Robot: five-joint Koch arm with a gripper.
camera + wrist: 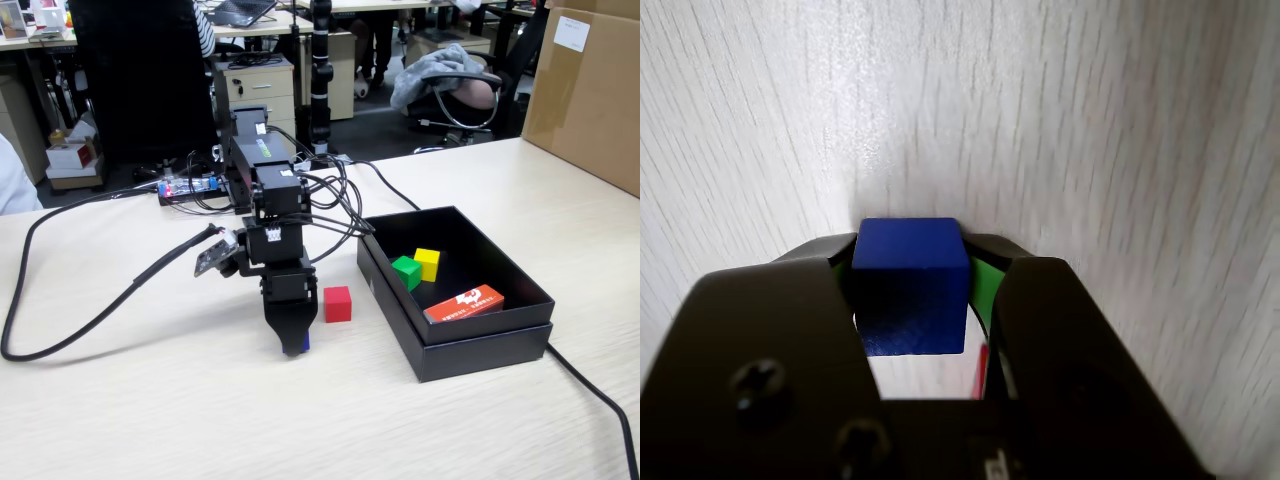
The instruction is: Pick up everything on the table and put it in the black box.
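- While the arm is reaching straight down in the fixed view, the gripper [294, 345] is standing at the counter [150, 410] with only a sliver of the blue cube [305, 342] peeking out at its tip. The red cube [338, 304] is sitting just beside it at about 1 o'clock, apart from it, and the black box [480, 345] is lying further out at 3 o'clock.
- Inside that box the green cube [406, 272] and the yellow cube [427, 264] are resting corner to corner, with the flat orange-red card pack [464, 303] lying at their 4 o'clock.
- In the wrist view the jaws are bracketing the blue cube [909, 290] on both flanks, the left one pressing its side; a thin green strip is showing at the right, so I am reading them as closed on it, though barely.
- The risk I am judging from here: the cube is sitting far out toward the tips, so a quick lift could be letting it twist or slide free; swinging toward the box may also be nudging the red cube.
- The cubes are looking smooth, hard and sharp-edged; the box is looking matte with a stepped rim; the counter is showing pale wood grain with a soft sheen.
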